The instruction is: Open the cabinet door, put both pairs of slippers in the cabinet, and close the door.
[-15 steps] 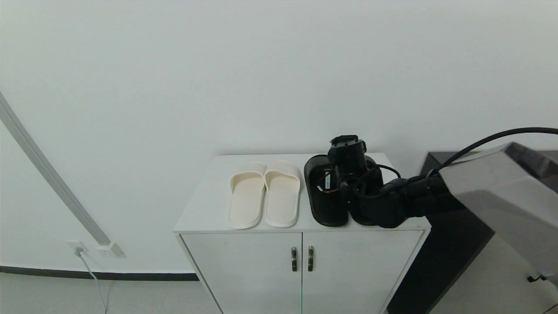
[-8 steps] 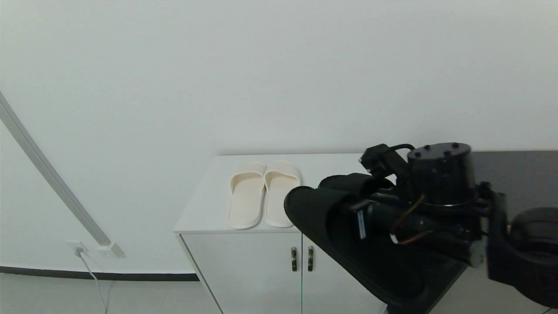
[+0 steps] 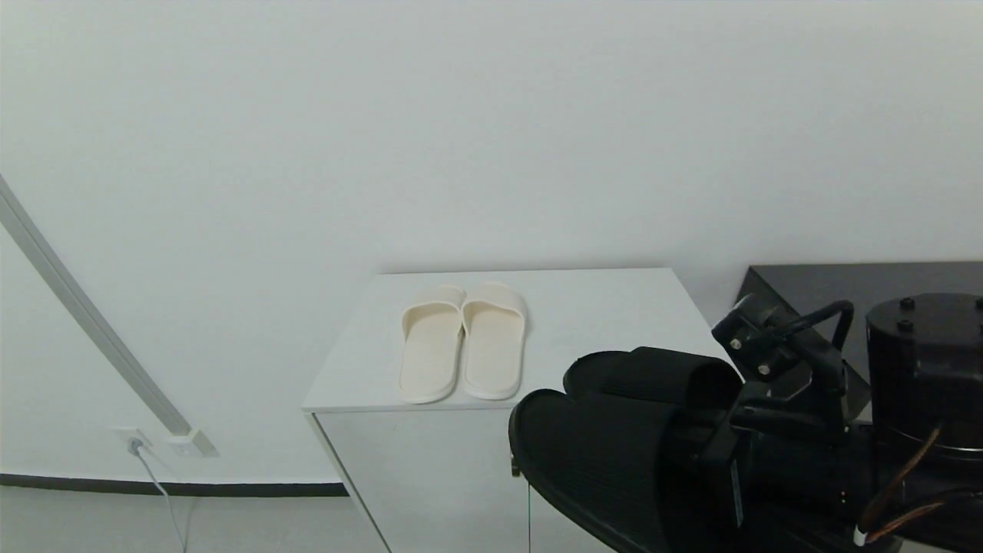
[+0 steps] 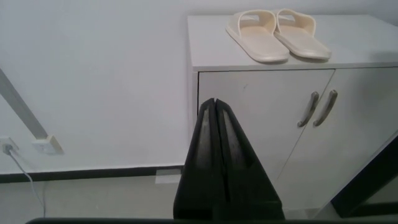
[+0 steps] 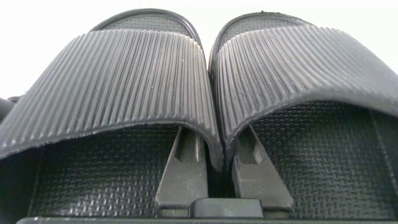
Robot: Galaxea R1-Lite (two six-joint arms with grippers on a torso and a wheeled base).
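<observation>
**Head view**
- White cabinet (image 3: pixel 614 322): stands against the wall, front closed.
- Cream slippers (image 3: pixel 462 342): a pair lying side by side, touching, on the left part of the cabinet top, toes toward the wall.
- Black slippers (image 3: pixel 614 445): a pair held in the air in front of the cabinet's right half, off its top.
- Right gripper (image 3: pixel 718 449): its fingers reach in under the straps of the black slippers.
- Wall socket (image 3: pixel 132 442): low on the wall, left of the cabinet, with a cable hanging from it.

**Left wrist view**
- Left gripper (image 4: pixel 216 162): fingers pressed together, holding nothing, low in front of the cabinet's left door.
- Two doors, both closed, with handles (image 4: pixel 317 109) side by side at the centre seam.
- The cream slippers lie on top.

**Right wrist view**
- One finger (image 5: pixel 183 177) sits inside each black slipper; the fingers clamp the two adjoining side walls between them.
</observation>
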